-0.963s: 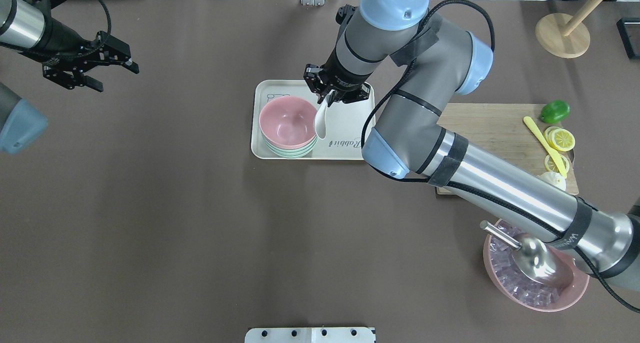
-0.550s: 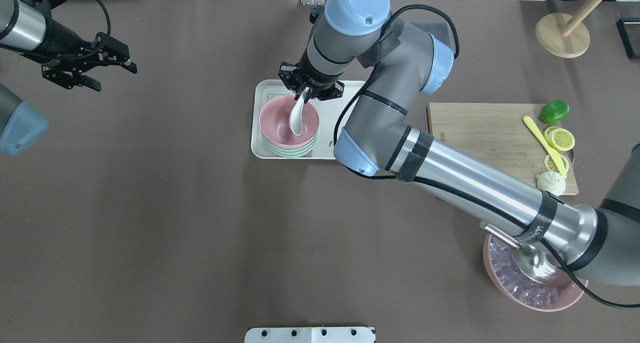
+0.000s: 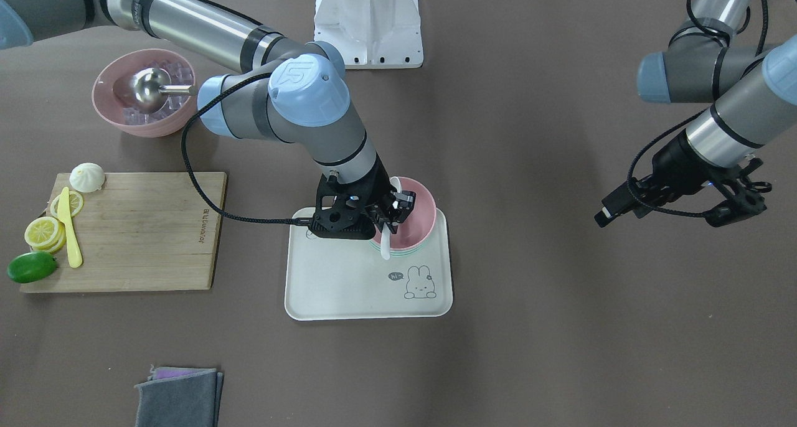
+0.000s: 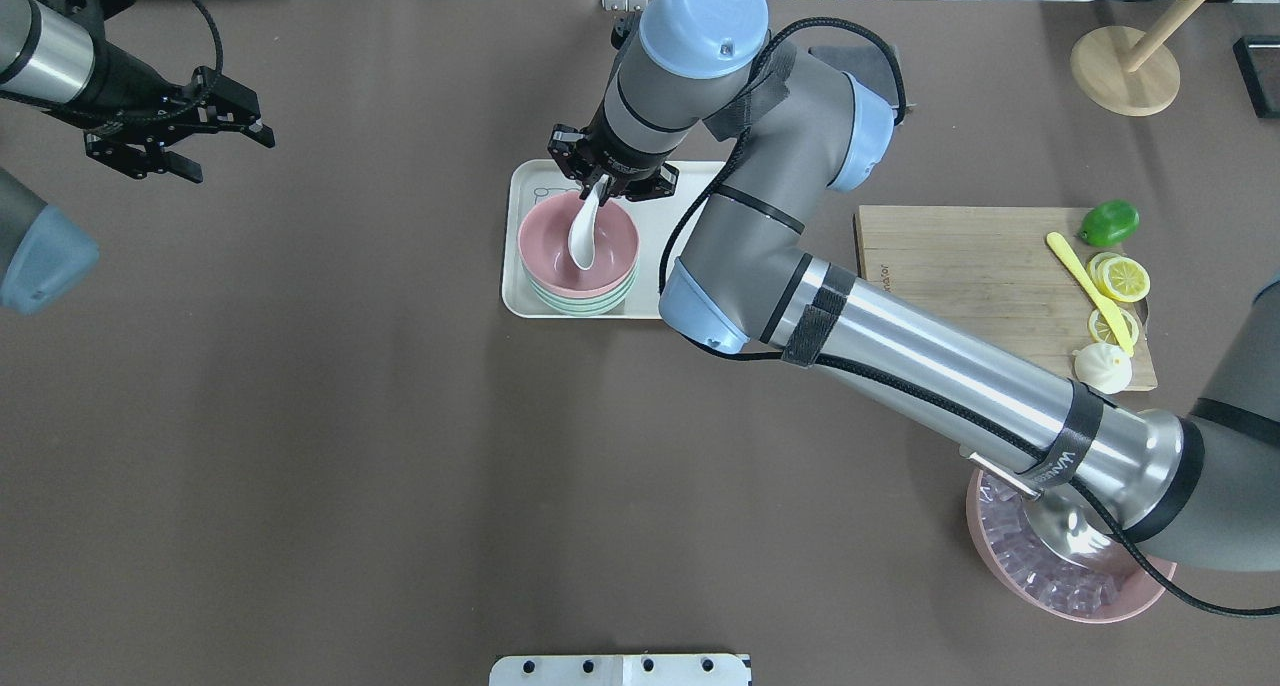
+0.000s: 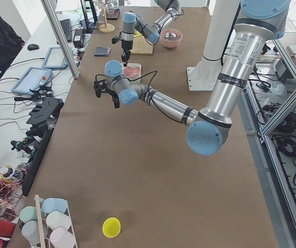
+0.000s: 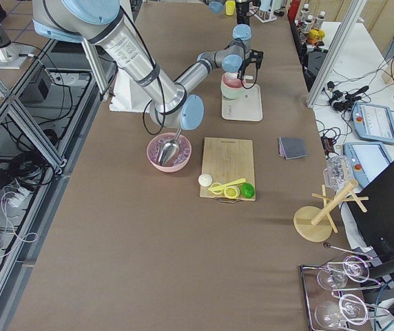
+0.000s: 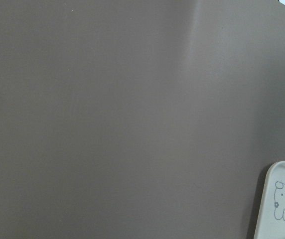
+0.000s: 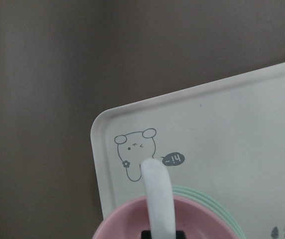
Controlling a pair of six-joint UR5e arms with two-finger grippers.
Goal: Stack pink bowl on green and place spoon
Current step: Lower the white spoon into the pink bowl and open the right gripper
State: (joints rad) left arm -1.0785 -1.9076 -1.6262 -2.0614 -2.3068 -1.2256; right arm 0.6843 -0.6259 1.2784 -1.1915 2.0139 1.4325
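The right gripper (image 4: pixel 606 180) is pinched on the handle of the white spoon (image 4: pixel 581 238), with both fingers pressed against it. From the grip, the spoon slants down toward the robot's side, and its scoop end lies inside the pink bowl (image 4: pixel 545 228) directly beneath the gripper. Whether the scoop touches the bowl's floor cannot be told. In the right wrist view the handle's free end reaches out past the bowl's rim. The pink bowl is nested on the green bowl (image 4: pixel 584 307), of which only pale green rims show below it. Both bowls stand on the cream tray (image 4: pixel 516 292) under the gripper. The left gripper (image 4: pixel 234 156) hangs well apart from the tray above bare table — its fingers are spread and hold nothing.
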